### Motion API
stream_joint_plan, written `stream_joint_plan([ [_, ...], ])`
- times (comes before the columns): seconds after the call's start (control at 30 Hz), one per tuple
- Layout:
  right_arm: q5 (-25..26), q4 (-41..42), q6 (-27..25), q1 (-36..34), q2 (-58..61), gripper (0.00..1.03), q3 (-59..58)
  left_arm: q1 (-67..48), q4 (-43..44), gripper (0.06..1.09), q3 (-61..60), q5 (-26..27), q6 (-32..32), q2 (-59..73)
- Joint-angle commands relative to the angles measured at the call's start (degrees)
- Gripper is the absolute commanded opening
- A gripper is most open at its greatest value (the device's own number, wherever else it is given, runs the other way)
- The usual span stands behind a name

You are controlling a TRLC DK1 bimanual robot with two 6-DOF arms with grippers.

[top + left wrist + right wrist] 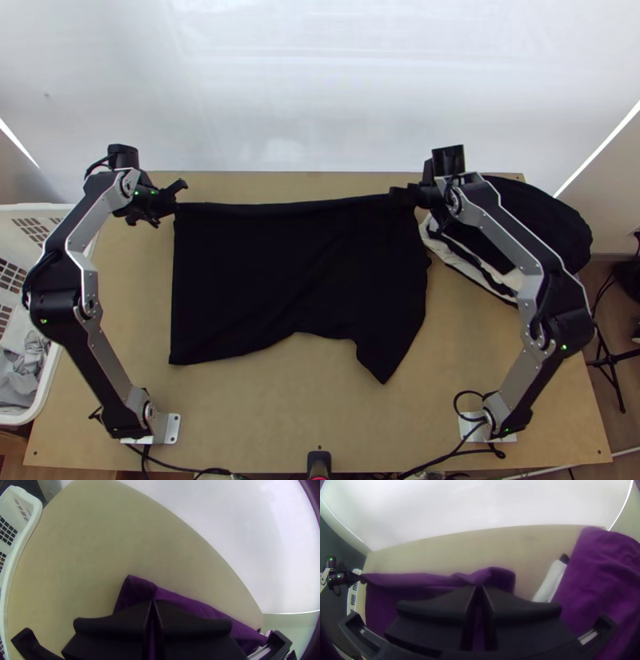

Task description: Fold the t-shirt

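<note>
Table, near strip: bare light wood (272, 416) between the two arm bases.
Pointed flap: a loose corner (382, 364) sticks out toward the near side, right of middle; perhaps a sleeve. Light, likely to trail or tuck under in a fold.
Near edge: uneven, dipping inward beside the flap; lies free.
Black t-shirt: on the table, mid-board, body (272, 272) spread broad and mostly flat, faint creases. Layers: cannot tell how many. Reads as thin, soft knit; light, floppy, not fragile. Should bend readily and sag if held by one point.
White basket: plastic, at left (32, 210), grey cloth inside.
Cloth heap: dark, with a white part, far right (560, 214), close beside the shirt; a sideways drag could snag it.
Left gripper: fingers together (152, 602), clamped on the far left corner.
Right gripper: fingers together (479, 587), clamped near the far right corner.
Far edge: nearly straight between grippers. Good hold; both corners should travel evenly, or the fold skews.
</note>
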Motion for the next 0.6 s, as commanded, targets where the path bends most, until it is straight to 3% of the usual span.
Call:
stream_joint_plan([
  [0.0,-0.34,-3.23,-0.44,0.31,-4.6,0.03,-3.8,1.38,-3.3,0.09,-2.57,1.46,2.55,-2.72],
  [0.57,0.01,-3.76,-0.53,4.26,-10.49,0.03,-16.63,1.64,-3.3,0.09,-11.19,1.63,6.07,-7.2],
])
